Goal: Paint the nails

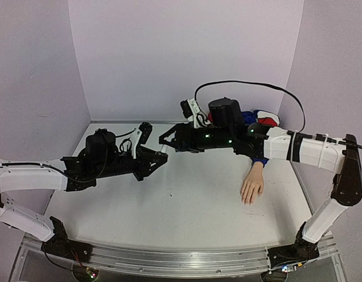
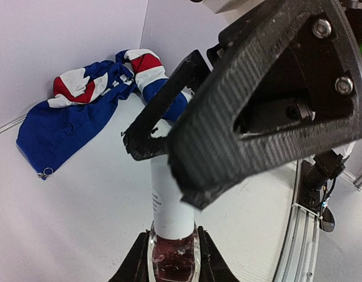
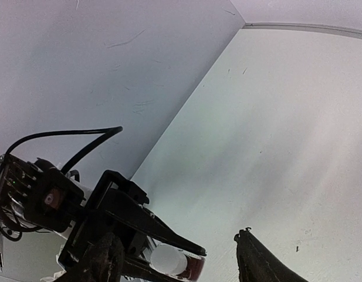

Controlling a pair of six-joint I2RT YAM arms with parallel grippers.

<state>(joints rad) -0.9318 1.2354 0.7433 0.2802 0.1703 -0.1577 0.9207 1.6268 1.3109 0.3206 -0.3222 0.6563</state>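
Top external: hangs above and behind the arm bases, looks down and forward over the whole table (image 1: 186,205) to the back wall, from afar. Left wrist: sits just behind the nail-polish bottle (image 2: 172,205), faces the back right corner, right gripper (image 2: 163,167) very near. Right wrist: looks left along the table, close upon the left gripper (image 3: 181,261). Shares that bottle with the left wrist view.

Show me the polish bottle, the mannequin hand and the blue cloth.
polish bottle (image 2: 169,205): left wrist view, its white cap.
mannequin hand (image 1: 251,188): top view, its back.
blue cloth (image 2: 57,132): left wrist view, plain blue part.
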